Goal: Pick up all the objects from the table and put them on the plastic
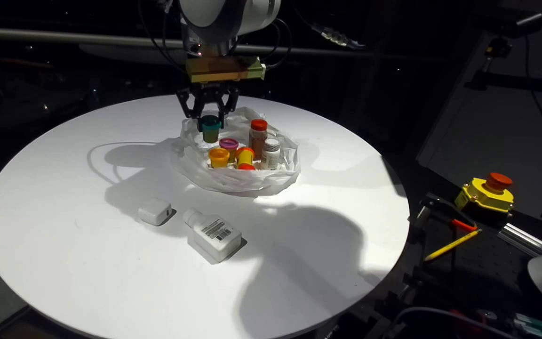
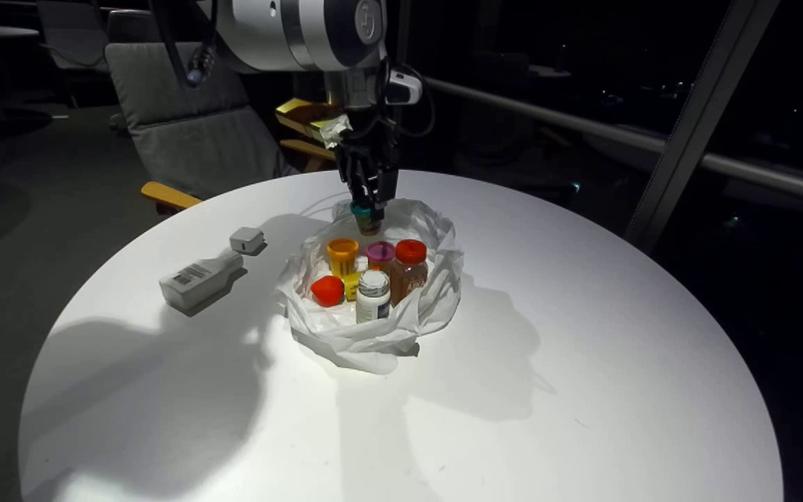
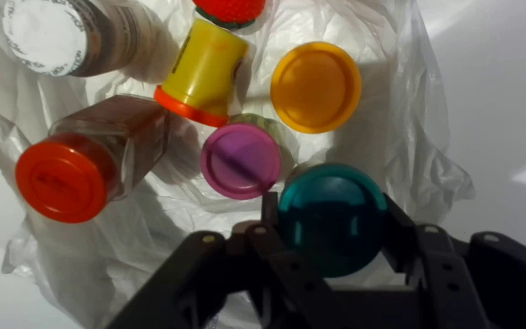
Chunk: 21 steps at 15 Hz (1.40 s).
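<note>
In an exterior view, I saw the crumpled whitish plastic bag (image 1: 252, 182) behind the small white block (image 1: 155, 211) and boxy white bottle (image 1: 214, 238); the round orange tub (image 1: 219, 158) sat inside, left of the red-capped clear jar (image 1: 257, 140).

Round teal-lidded plastic cup (image 3: 331, 214): you get glossy teal.
Round purple-lidded plastic cup (image 3: 241, 161): plain purple.
Round orange plastic cup (image 3: 315, 87): rim bright, centre duller.
Yellow cylindrical plastic cup (image 3: 206, 68): red-orange lid, dark print.
Clear square-sided bottle (image 3: 107, 137): red cap, brown-red inside.
Boxy white plastic bottle (image 1: 214, 235): you see black lettering, barcode.
</note>
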Motion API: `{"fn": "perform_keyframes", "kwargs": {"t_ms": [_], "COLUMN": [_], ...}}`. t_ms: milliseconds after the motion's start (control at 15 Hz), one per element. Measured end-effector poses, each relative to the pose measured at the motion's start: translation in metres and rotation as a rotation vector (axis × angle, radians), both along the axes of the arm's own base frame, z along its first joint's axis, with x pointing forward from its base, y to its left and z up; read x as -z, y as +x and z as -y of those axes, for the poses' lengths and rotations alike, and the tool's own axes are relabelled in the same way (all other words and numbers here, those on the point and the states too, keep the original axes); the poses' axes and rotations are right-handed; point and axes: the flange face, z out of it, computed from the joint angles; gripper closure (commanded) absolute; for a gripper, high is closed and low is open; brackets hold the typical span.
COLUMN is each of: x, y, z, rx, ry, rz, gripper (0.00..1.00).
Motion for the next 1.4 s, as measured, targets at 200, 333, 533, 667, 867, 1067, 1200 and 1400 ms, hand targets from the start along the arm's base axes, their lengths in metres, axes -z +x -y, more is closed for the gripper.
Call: {"fn": "perform_keyframes", "kwargs": {"t_ms": [200,333,533,667,867,1067,1200,1400], "x": [0.0,0.001,0.003,0.001,-0.006,-0.009,0.0,0.03], "y": [0.01,0.016,0.02,0.02,0.019,0.006,-0.011,-0.044], "z": [-0.003,-0.004,-0.002,-0.001,-0.006,-0.031,-0.06,-0.105], "rx": [-0.004,-0.004,-0.001,0.002,0.004,-0.023,-0.061,-0.133], "ry": [0.001,0.0,-0.004,-0.005,-0.001,0.01,0.025,0.034], "rz": [0.018,0.028,0.034,0.038,0.045,0.021,-0.022,-0.096], "gripper": [0.22,0.08,0.0,0.0,0.0,0.0,0.0,0.0]}}
